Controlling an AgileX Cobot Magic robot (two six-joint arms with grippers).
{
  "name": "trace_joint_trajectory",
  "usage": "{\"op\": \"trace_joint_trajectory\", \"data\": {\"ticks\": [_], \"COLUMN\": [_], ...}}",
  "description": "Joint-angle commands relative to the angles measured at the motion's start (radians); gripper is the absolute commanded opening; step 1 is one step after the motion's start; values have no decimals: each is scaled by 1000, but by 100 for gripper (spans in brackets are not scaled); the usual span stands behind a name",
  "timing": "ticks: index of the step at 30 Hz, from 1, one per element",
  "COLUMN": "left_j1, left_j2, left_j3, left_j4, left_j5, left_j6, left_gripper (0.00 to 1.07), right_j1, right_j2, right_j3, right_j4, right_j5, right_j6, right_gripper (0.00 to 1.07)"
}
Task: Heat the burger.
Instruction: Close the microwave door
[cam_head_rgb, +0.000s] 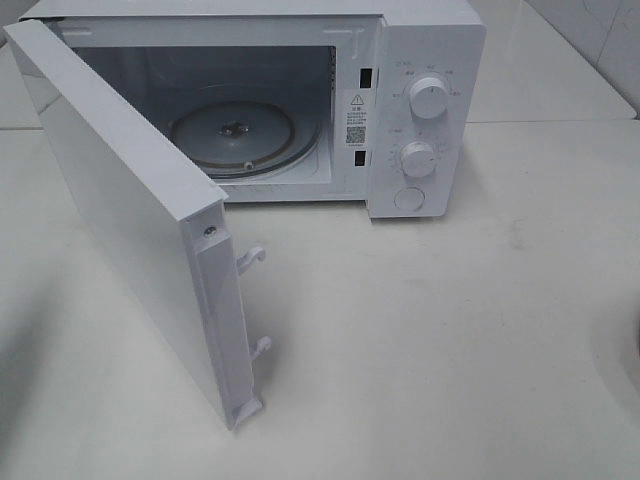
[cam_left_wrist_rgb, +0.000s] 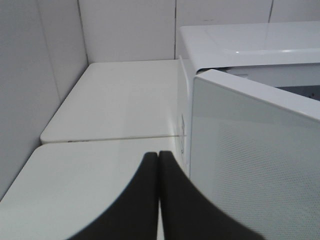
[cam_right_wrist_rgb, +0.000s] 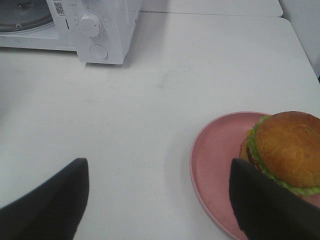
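Note:
The burger (cam_right_wrist_rgb: 287, 150) with a golden-brown bun and green lettuce sits on a round pink plate (cam_right_wrist_rgb: 212, 165) on the white table; it shows only in the right wrist view. My right gripper (cam_right_wrist_rgb: 159, 192) is open and empty, its fingers wide apart, with one finger (cam_right_wrist_rgb: 260, 205) just in front of the plate. The white microwave (cam_head_rgb: 420, 110) stands at the back with its door (cam_head_rgb: 130, 220) swung wide open and its glass turntable (cam_head_rgb: 235, 135) bare. My left gripper (cam_left_wrist_rgb: 158, 165) is shut and empty, beside the outside of the door (cam_left_wrist_rgb: 255, 165).
The microwave's two knobs (cam_head_rgb: 428, 100) and its round button (cam_head_rgb: 409, 198) face the front. The open door juts far out over the left of the table (cam_head_rgb: 420, 340). Tiled walls (cam_left_wrist_rgb: 30, 90) stand at the left and back.

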Motion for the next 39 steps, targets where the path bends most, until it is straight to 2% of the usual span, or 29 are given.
{"op": "trace_joint_trajectory", "data": {"ticks": [1, 2, 3, 5, 9, 10, 16, 20, 24, 25, 27, 29, 32, 34, 35, 37, 39], "left_j1": [-23, -38, -38, -59, -83, -108, -202, -297, -349, -382, -400, -469, -483, -533, -533, -594, -607], "left_j2": [73, 136, 136, 239, 326, 388, 499, 575, 618, 643, 654, 702, 710, 736, 736, 769, 777], "left_j3": [25, 29, 29, 29, 29, 23, -25, -75, -105, -125, -133, -172, -184, -221, -221, -276, -292], "left_j4": [54, 76, 76, 106, 140, 155, 161, 119, 80, 41, 27, -49, -70, -165, -165, -285, -311], "left_j5": [-156, -201, -201, -274, -357, -394, -399, -397, -397, -397, -399, -399, -396, -389, -389, -384, -381], "left_j6": [-22, -57, -57, -104, -120, -135, -133, -127, -123, -114, -104, -52, -39, 0, 0, 58, 74], "left_gripper": [0, 0, 0, 0, 0, 0, 0, 0, 0, 0, 0, 0, 0, 0, 0, 0, 0], "right_j1": [-9, -9, -9, -9, -9, -9, -9, -9, -9, -9, -9, -9, -9, -9, -9, -9, -9], "right_j2": [-29, -29, -29, -29, -29, -29, -29, -29, -29, -29, -29, -29, -29, -29, -29, -29, -29], "right_j3": [-1, -1, -1, -1, -1, -1, -1, -1, -1, -1, -1, -1, -1, -1, -1, -1, -1], "right_j4": [2, 2, 2, 2, 2, 2, 2, 2, 2, 2, 2, 2, 2, 2, 2, 2, 2], "right_j5": [-10, -10, -10, -10, -10, -10, -10, -10, -10, -10, -10, -10, -10, -10, -10, -10, -10], "right_j6": [-8, -8, -8, -8, -8, -8, -8, -8, -8, -8, -8, -8, -8, -8, -8, -8, -8], "right_gripper": [76, 76, 76, 76, 76, 76, 76, 76, 76, 76, 76, 76, 76, 76, 76, 76, 76]}}
